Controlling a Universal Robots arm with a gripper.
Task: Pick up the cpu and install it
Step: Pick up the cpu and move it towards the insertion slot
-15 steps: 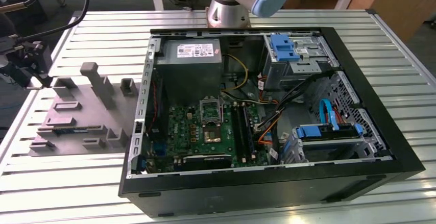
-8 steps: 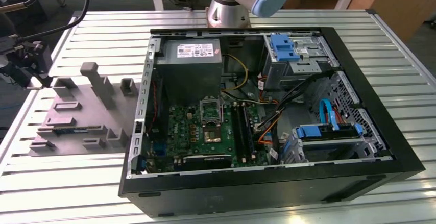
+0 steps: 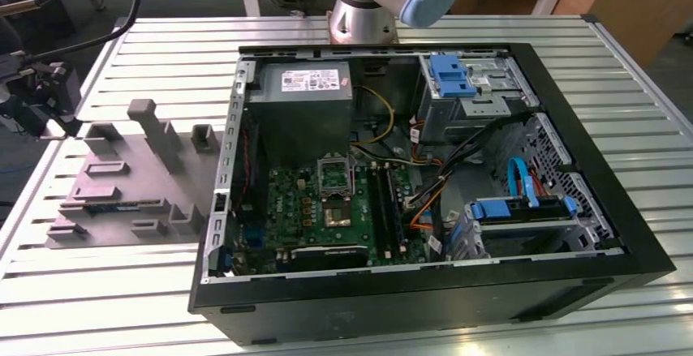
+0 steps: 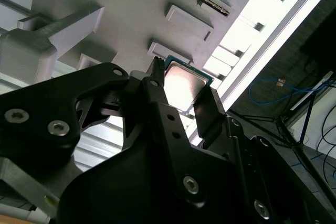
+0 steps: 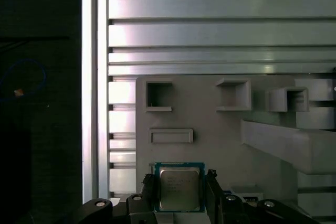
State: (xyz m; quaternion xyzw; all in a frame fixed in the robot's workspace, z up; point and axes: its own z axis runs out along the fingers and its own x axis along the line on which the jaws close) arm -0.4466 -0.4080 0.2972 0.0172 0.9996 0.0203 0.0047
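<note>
The cpu (image 5: 179, 188) is a small square chip with a silvery top and a thin green rim, and it sits between my two black fingers in both wrist views. My gripper (image 5: 180, 182) is shut on it, each finger pressed against one side of the cpu (image 4: 184, 85). It hangs above one corner of the grey holder block (image 5: 210, 140). In the exterior view my gripper (image 3: 44, 100) is at the far left, above the table's edge. The metal-framed socket (image 3: 336, 176) lies on the green motherboard inside the open PC case (image 3: 622, 242).
The holder block (image 3: 119, 186) has raised posts and pockets and lies on the slatted metal table (image 3: 109, 291), on the exterior view's left of the case. A grey power supply (image 3: 308, 96), cables and blue drive brackets (image 3: 520, 208) crowd the case. The arm's base (image 3: 363, 15) stands behind it.
</note>
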